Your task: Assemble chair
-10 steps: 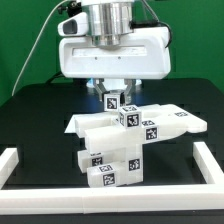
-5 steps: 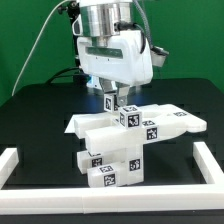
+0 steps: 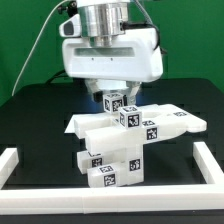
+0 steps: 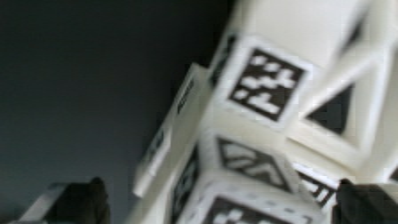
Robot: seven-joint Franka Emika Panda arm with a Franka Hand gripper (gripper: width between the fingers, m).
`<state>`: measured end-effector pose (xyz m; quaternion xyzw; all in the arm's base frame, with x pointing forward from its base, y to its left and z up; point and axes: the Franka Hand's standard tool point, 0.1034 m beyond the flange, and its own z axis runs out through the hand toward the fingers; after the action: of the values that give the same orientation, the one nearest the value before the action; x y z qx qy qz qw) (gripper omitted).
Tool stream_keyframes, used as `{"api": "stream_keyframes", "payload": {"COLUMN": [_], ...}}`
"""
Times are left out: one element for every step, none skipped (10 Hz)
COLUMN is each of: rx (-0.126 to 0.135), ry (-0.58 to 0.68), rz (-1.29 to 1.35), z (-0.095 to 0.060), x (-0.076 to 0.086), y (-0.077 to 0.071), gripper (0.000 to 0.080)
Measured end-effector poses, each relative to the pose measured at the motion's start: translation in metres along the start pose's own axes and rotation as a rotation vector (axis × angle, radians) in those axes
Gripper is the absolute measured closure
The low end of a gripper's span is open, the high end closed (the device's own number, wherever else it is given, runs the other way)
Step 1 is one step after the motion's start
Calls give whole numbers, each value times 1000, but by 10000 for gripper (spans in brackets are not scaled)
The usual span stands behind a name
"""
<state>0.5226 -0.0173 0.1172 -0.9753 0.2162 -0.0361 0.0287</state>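
No brand name or readable lettering anywhere; only black-and-white square tags on the chair [image 3: 120,142], each a coded block pattern rather than words. Several tags visible in the exterior view: one on the small upper cube, one on the block just under it, one on the slab reaching toward the exterior view's right, and more on the lower front blocks. In the wrist view, close and blurred, the same chair [image 4: 267,120] filling most of the frame, with a large tag on a tilted face and parts of others below it; patterns too soft to make out in detail.

Standing toward the front of the black table [image 3: 30,125], close behind the white rail [image 3: 20,165] along its front edge and corners; white parts stacked and joined into one blocky structure.

Arm reaching straight down from above, wrist vertical, wide white housing directly over the chair's top. Gripper [image 3: 113,97] hanging at the small upper cube, jaws spread apart, one to each side of it and not pressing on it as far as can be seen. In the wrist view, dark fingertips [image 4: 75,203] at the frame's edge, blurred, clear of the white surface.
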Motion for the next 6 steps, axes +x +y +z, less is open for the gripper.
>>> {"api": "stream_keyframes", "payload": {"rx": [-1,-3,-5,-10,-18,-19], "ry": [8,28,27,27,29,29], "rz": [-88,-132,-182,-280,-406,-409], "z": [0,-1,-1,-1,-2,-2], "x": [-1,-3,-3,-2,-2,-1], "y": [-2,-4,-3,-3,-10,-8], "gripper": [152,152,150,150,150,150]}}
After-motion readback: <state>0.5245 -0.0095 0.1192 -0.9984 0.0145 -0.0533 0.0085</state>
